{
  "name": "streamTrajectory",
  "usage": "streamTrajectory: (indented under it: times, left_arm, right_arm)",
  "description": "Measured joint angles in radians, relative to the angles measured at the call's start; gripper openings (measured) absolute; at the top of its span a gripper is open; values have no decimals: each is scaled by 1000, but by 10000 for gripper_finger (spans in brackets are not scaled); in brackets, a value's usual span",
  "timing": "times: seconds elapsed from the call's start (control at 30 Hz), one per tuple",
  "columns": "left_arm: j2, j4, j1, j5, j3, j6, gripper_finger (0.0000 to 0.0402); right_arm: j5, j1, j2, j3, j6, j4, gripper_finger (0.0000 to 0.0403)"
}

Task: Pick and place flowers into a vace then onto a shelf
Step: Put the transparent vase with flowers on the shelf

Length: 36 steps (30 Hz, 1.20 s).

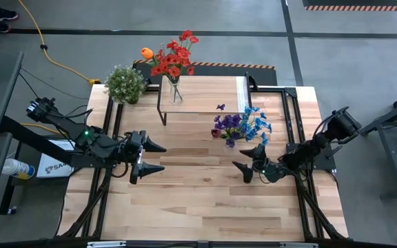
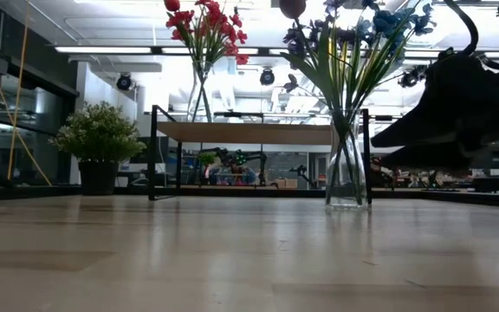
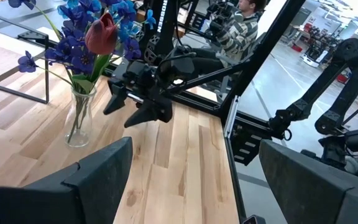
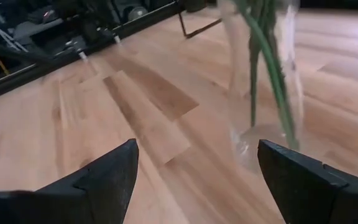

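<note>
Fingers of right gripper (image 1: 245, 163) spread wide, nothing between them, low over the tabletop (image 1: 205, 200) just beside the glass vase (image 2: 346, 169) of blue and purple flowers (image 1: 241, 126). Fingers of left gripper (image 1: 154, 157) likewise wide apart and empty, out over the left half of the table, pointing toward the right gripper, well apart from it.

Blue-purple bunch upright in its vase on the tabletop, at the front right corner of the shelf (image 1: 205, 94), one dark maroon bloom (image 3: 101, 34) among the blue. Red flowers (image 1: 174, 56) with one orange bloom (image 1: 147, 53) in a second clear vase (image 1: 175, 90) standing on top of the shelf, toward its left end. Potted green plant (image 1: 125, 83) on the table just left of the shelf. Person in striped top (image 3: 238, 31) seated beyond the table edge, seen past the right arm.
</note>
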Motion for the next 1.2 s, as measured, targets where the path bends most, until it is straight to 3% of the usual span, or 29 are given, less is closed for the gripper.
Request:
streamTrajectory:
  times: [0.23, 0.43, 1.2]
  left_arm:
    - [0, 0, 0, 1, 0, 2, 381]
    - [0, 0, 0, 1, 0, 2, 381]
    - [0, 0, 0, 0, 0, 2, 381]
  right_arm:
    - [47, -36, 0, 0, -30, 1, 317]
    - [-30, -114, 0, 0, -112, 75, 317]
    - [-148, -297, 0, 0, -280, 220, 317]
